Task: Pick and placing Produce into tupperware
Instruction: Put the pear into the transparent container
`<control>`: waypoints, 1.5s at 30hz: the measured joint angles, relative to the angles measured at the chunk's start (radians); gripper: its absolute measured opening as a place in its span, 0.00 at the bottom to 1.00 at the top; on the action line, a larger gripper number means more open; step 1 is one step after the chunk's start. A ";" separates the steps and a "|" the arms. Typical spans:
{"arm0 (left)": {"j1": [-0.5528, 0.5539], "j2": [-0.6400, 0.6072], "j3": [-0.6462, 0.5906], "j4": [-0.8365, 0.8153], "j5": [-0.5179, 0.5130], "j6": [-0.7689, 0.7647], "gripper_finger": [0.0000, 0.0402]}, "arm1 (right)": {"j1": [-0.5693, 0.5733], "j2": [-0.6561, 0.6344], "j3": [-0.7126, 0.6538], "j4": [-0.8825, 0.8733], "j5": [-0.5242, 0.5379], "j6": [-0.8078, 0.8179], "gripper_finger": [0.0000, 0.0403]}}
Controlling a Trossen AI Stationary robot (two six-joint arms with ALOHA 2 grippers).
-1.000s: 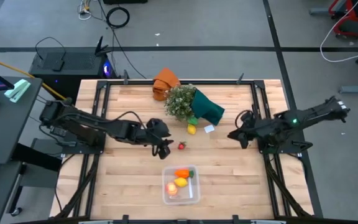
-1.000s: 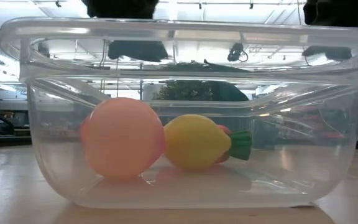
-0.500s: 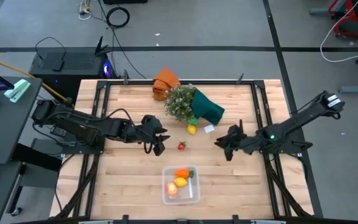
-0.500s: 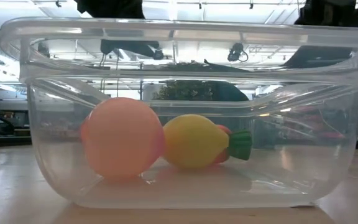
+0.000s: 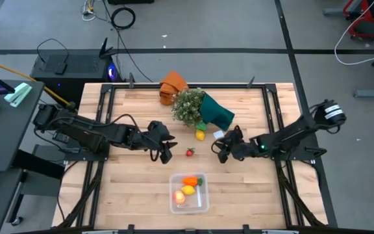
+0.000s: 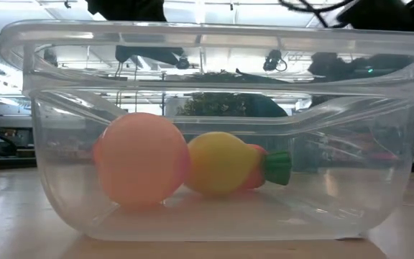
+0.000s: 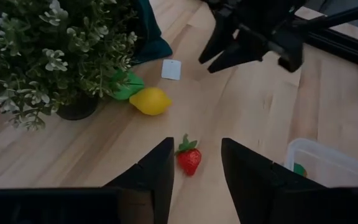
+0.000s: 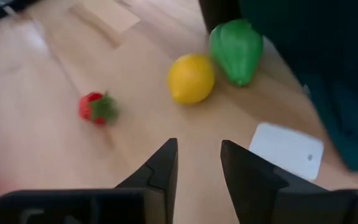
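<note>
Produce not yet packed is a lemon (image 5: pixel 200 135), a small strawberry (image 5: pixel 189 153) and a green pepper, all loose on the wooden worktop (image 5: pixel 135 188). The right hand (image 5: pixel 222 150) hangs low with its fingers parted and empty, near the lemon and the strawberry, with a white card (image 8: pixel 288 150) just beside it on the worktop. The left hand (image 5: pixel 167 151) sits on the other side of the strawberry, released as well, and its wrist view looks straight down the gap between its fingers at the berry (image 7: pixel 189 158). The lemon lies touching the green pepper at the foot of the bushy plant in teal wrap (image 5: pixel 200 109); an orange cloth (image 5: pixel 172 85) lies beyond the plant. Nearer the front edge stands the clear tupperware (image 5: pixel 203 203), which already holds a peach (image 6: pixel 141 158), a second lemon (image 6: pixel 220 164) and a carrot (image 5: pixel 191 181). These toys look light, hard and smooth, so they will likely skate or roll if nudged from one side. The lemon is best taken across its narrow middle, squarely, with care not to snag the green toy or the plant leaves. The strawberry is tiny, so the fingers should close low around its red body, not its leafy cap.
</note>
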 joint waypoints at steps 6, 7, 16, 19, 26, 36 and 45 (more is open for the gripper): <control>-0.006 0.000 0.000 0.000 0.000 -0.015 0.36 | -0.092 0.042 0.000 0.049 -0.033 -0.023 0.39; -0.009 0.000 0.000 -0.001 0.000 -0.016 0.36 | -0.102 0.044 0.000 0.061 -0.033 -0.024 0.42; -0.032 0.000 0.000 -0.001 0.000 -0.016 0.34 | -0.177 0.108 0.025 0.144 -0.032 -0.126 0.53; -0.033 0.000 0.000 -0.001 0.000 -0.016 0.33 | -0.186 0.154 0.067 0.146 -0.028 -0.168 0.53; -0.032 0.001 0.000 -0.001 -0.001 -0.016 0.35 | -0.182 0.269 0.174 0.144 0.065 -0.288 0.52; -0.052 0.001 0.000 -0.001 0.000 -0.016 0.32 | -0.182 0.357 0.198 0.145 0.155 -0.265 0.53; -0.054 0.001 0.000 -0.001 0.000 -0.017 0.34 | -0.183 0.388 0.198 0.156 0.155 -0.178 0.59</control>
